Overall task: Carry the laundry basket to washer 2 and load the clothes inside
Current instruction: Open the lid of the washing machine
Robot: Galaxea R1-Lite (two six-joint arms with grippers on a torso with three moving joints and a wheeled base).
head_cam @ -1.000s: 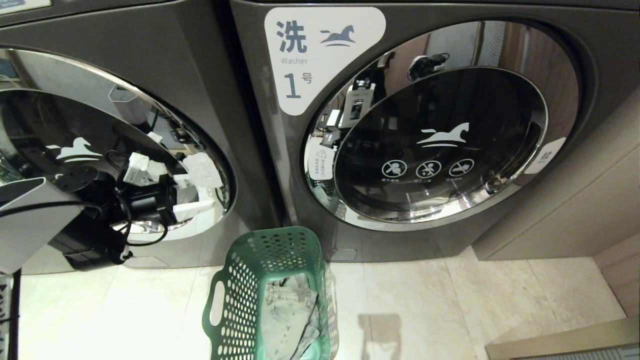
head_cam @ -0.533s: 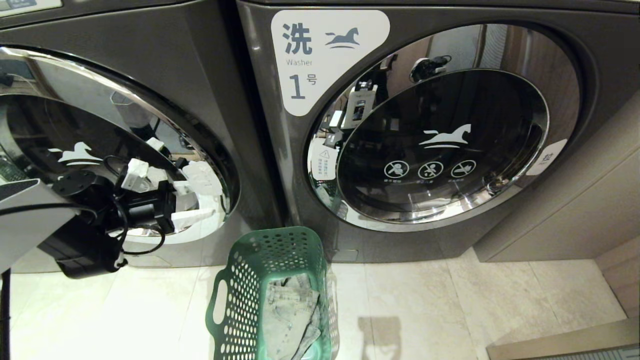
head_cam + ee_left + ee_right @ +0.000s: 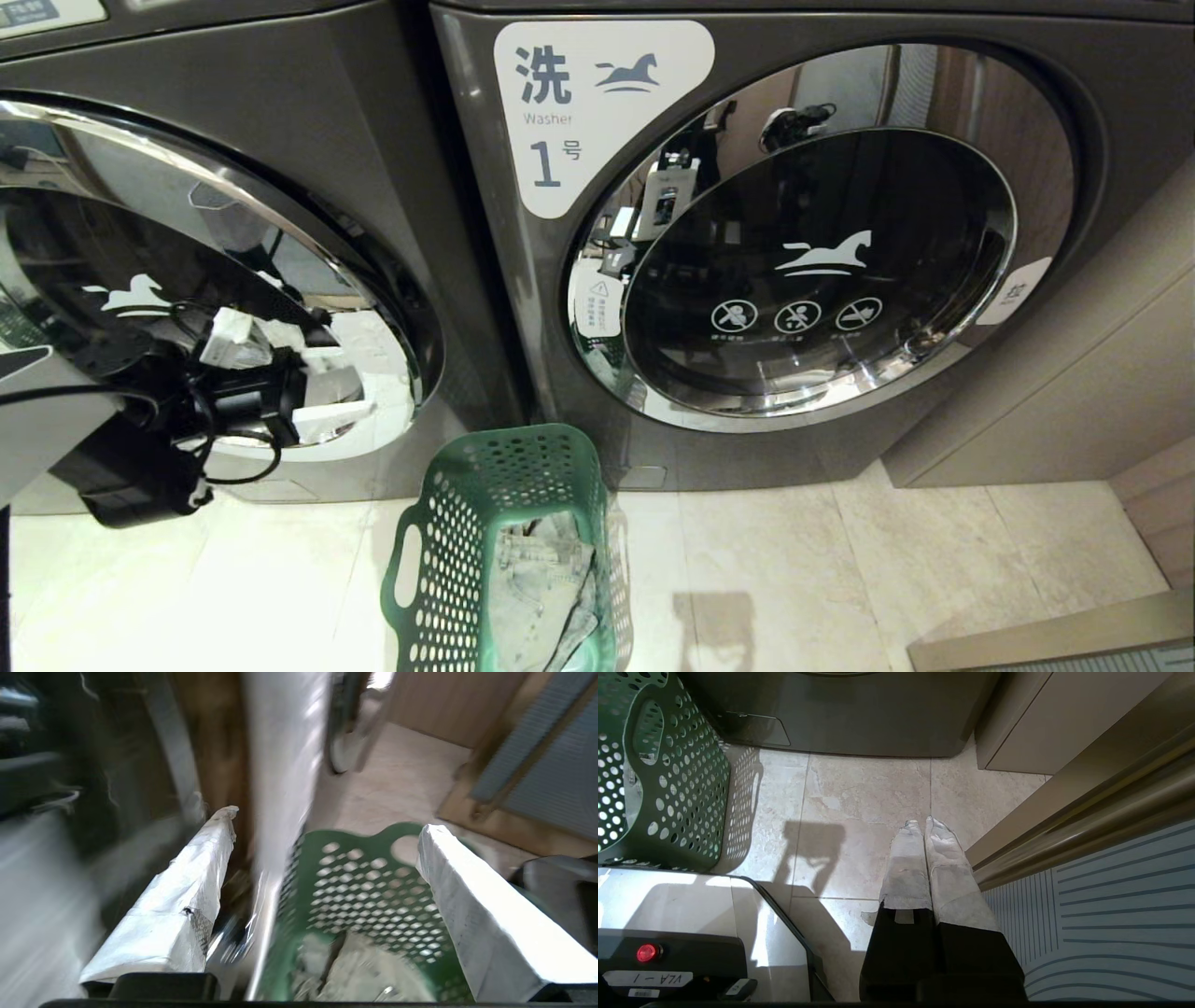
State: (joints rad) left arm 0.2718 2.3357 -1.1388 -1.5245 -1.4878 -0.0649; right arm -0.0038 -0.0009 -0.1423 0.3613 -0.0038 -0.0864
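The green perforated laundry basket (image 3: 504, 523) stands on the floor before the gap between two washers, with pale denim clothes (image 3: 546, 588) inside. Washer 2 cannot be told: no numeral 2 shows, and the left machine (image 3: 308, 121) has no label in view. My left gripper (image 3: 313, 392) hangs open and empty before the lower right rim of that machine's door, up and left of the basket. In the left wrist view its gripper (image 3: 329, 819) frames the basket (image 3: 364, 882) and clothes (image 3: 355, 970). My right gripper (image 3: 920, 823) is shut and empty over the tiles, right of the basket (image 3: 668, 788).
The right machine (image 3: 794, 271) has its door closed and a label (image 3: 597, 103) with the numeral 1. A beige cabinet (image 3: 1074, 392) stands to its right. A metal rail and striped mat (image 3: 1111, 914) lie beside the right gripper. The robot base (image 3: 691, 933) is in front of the basket.
My left arm has swung leftward and slightly down across the left machine's door, jaws still open. The basket, clothes and right gripper have not moved.
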